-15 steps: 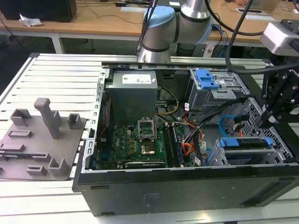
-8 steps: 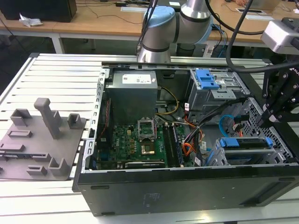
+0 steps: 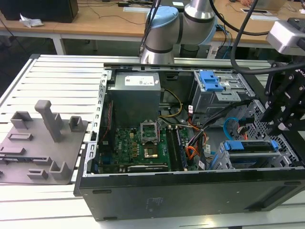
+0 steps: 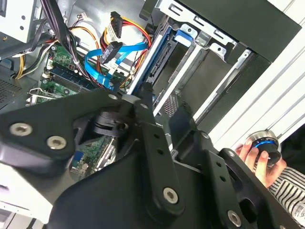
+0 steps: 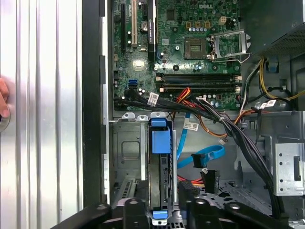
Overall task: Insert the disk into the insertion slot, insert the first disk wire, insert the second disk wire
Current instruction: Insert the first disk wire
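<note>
Hovering above the disk (image 3: 250, 146) at lower right of the exterior view, the end effector (image 3: 281, 126) aligns with the slot (image 5: 126, 148), probably to seat it; whether it grips, I cannot tell.

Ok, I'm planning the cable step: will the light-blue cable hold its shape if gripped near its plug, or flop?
Probably floppy: the light-blue cable lies in a loose curve, so it would likely bend and swing. It looks thin and flat, so likely light, apt to twist. The red and orange wires lie close and might snag it.
</note>
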